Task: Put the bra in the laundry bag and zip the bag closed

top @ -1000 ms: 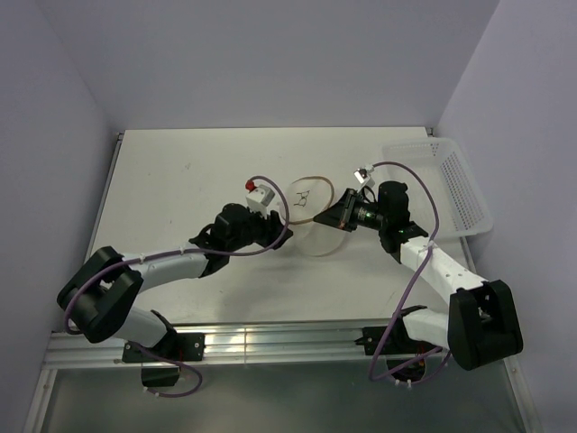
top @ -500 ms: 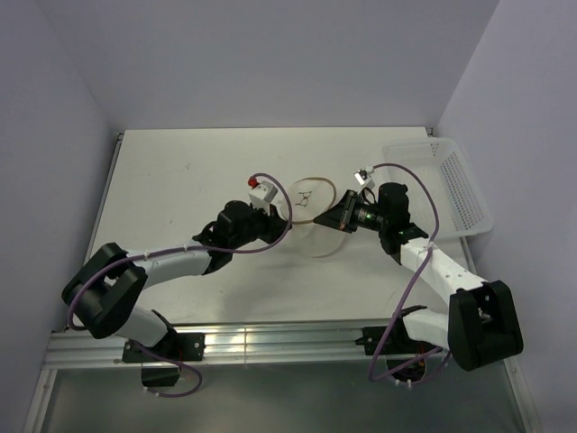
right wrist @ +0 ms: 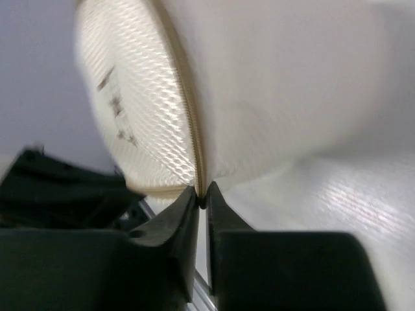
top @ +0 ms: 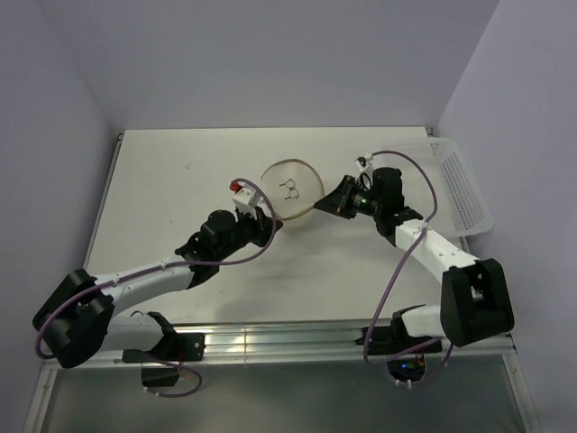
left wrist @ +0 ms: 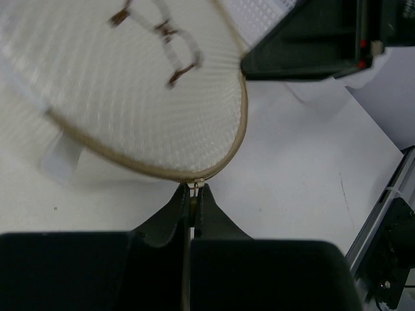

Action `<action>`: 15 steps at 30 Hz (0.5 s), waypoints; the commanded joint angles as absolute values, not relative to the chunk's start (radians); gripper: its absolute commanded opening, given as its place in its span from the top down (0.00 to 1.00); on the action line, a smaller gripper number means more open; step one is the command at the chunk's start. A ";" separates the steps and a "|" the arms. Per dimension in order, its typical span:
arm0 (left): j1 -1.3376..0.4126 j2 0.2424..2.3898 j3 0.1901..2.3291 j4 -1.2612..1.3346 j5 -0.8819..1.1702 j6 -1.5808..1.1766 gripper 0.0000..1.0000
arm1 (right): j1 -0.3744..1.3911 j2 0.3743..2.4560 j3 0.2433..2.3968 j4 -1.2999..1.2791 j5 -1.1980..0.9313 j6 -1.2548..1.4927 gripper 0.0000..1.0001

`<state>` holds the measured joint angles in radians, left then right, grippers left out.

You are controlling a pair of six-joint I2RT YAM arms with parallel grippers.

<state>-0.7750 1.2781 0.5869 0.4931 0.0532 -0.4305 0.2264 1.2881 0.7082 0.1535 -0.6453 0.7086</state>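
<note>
The laundry bag (top: 290,188) is held up off the table between both arms, its tan-rimmed round face with the small bra symbol turned toward the top camera. My left gripper (top: 270,223) is at its lower left. In the left wrist view that gripper (left wrist: 193,190) is shut on the small metal zip pull (left wrist: 196,184) at the bottom of the bag's rim (left wrist: 241,123). My right gripper (top: 318,207) is at the bag's lower right. In the right wrist view its jaws (right wrist: 202,195) pinch the bag's tan zip rim (right wrist: 188,123). The bra is hidden.
A white perforated plastic basket (top: 455,185) lies at the table's right edge, just behind the right arm. The right gripper's black body (left wrist: 311,39) sits close to the bag in the left wrist view. Walls close off the back and both sides.
The bag is still held up, now farther back and left, with its face toward the camera. The left jaws have closed on the zip pull. The right arm has reached a little farther forward.
</note>
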 commanded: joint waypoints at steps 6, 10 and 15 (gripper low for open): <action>-0.874 1.152 0.549 0.419 -0.147 -0.563 1.00 | 0.299 1.258 0.774 0.117 -0.379 0.658 0.01; -0.931 1.207 0.587 0.448 -0.201 -0.607 1.00 | 0.419 1.148 0.600 0.271 -0.298 0.799 0.01; -0.956 1.275 0.623 0.471 -0.183 -0.607 1.00 | 0.506 1.173 0.561 0.403 -0.305 0.897 0.03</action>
